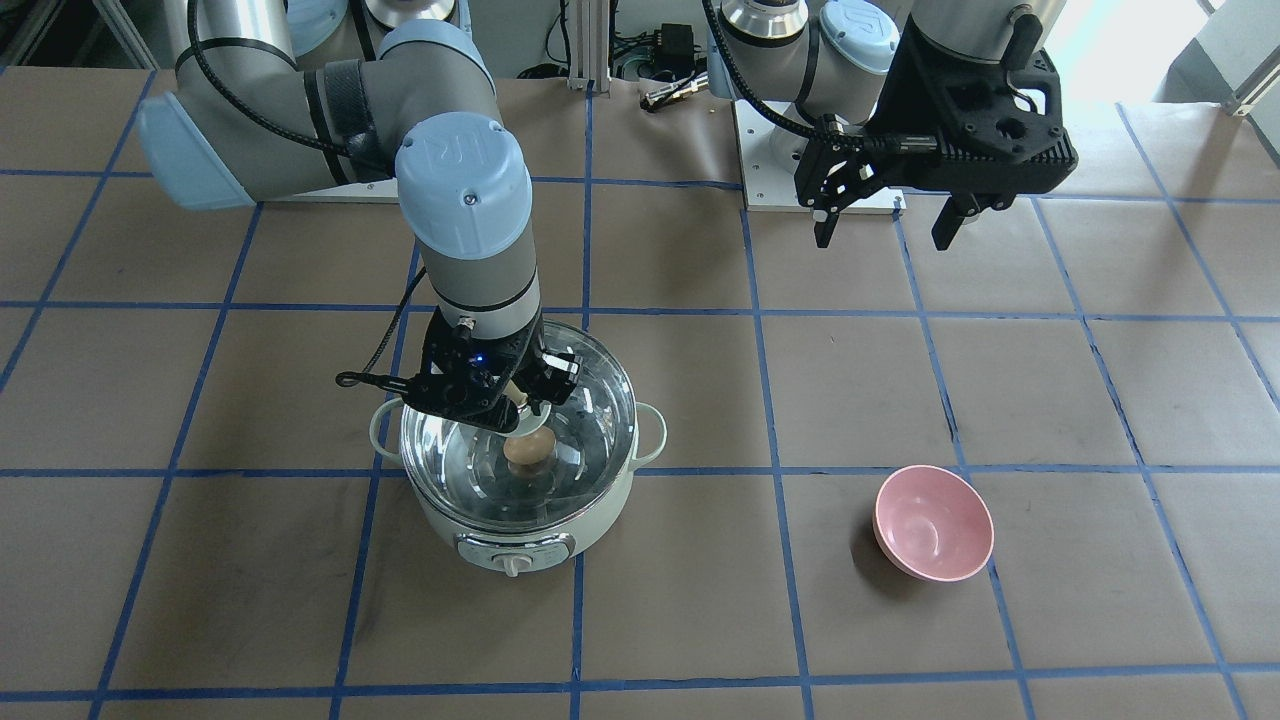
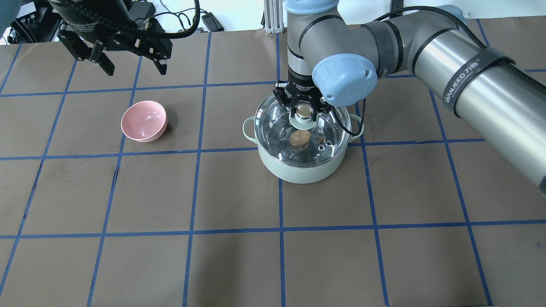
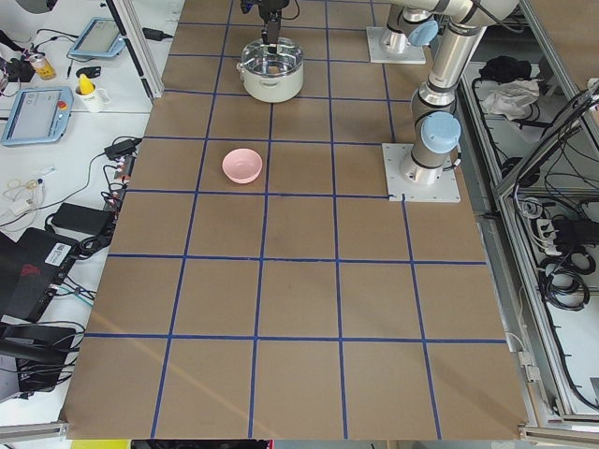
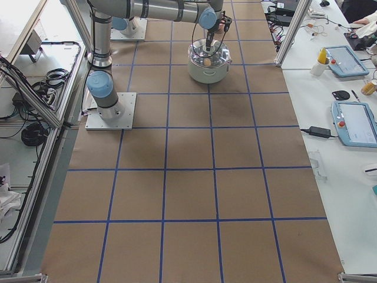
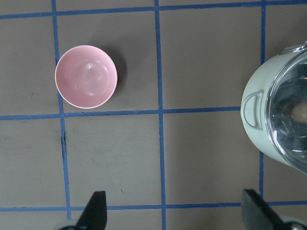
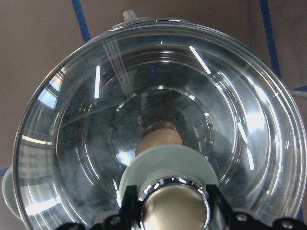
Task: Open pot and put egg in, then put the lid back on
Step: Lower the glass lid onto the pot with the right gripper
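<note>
The mint-green pot [image 1: 530, 520] stands on the table, also in the overhead view [image 2: 298, 170]. The clear glass lid [image 1: 590, 420] covers its rim [image 2: 273, 128]. The tan egg [image 1: 528, 450] lies inside the pot, seen through the glass [image 2: 300, 137] [image 6: 158, 139]. My right gripper [image 2: 303, 111] is opening around the lid's beige knob [image 6: 175, 208], fingers on both sides of it. My left gripper [image 2: 134, 68] hangs open and empty high over the back of the table, far from the pot [image 5: 256, 115].
An empty pink bowl [image 2: 143, 121] sits on the table to the pot's left in the overhead view, also below the left wrist camera [image 5: 86, 76]. Brown paper with blue tape lines covers the table. The right arm's elbow reaches over the area behind the pot.
</note>
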Controlling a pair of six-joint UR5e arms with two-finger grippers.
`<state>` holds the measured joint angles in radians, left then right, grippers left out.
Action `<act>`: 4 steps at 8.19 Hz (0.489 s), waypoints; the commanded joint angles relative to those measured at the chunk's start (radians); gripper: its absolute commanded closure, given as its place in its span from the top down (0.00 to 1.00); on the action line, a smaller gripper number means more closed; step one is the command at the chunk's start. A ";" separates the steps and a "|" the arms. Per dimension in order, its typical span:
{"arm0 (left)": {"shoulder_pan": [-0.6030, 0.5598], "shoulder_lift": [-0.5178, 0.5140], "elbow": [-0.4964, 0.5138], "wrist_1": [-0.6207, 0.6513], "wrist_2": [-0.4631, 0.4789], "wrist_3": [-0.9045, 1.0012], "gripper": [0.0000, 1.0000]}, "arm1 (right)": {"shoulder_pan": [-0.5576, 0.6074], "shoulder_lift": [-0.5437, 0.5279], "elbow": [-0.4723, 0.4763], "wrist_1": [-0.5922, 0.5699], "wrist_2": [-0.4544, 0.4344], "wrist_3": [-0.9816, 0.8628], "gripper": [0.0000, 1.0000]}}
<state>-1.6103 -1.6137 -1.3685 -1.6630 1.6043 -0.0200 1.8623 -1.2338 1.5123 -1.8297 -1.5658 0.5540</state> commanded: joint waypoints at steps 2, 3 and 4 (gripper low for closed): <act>0.000 0.000 0.000 0.000 -0.001 0.000 1.00 | 0.000 0.000 0.000 -0.002 -0.008 -0.011 1.00; 0.000 0.000 0.000 0.002 0.000 0.000 1.00 | -0.003 0.000 -0.001 -0.003 -0.008 -0.019 1.00; 0.000 0.000 -0.001 0.000 0.000 0.000 1.00 | -0.006 -0.006 0.000 -0.006 -0.026 -0.051 1.00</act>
<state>-1.6107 -1.6138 -1.3684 -1.6622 1.6037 -0.0199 1.8608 -1.2337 1.5120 -1.8324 -1.5733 0.5393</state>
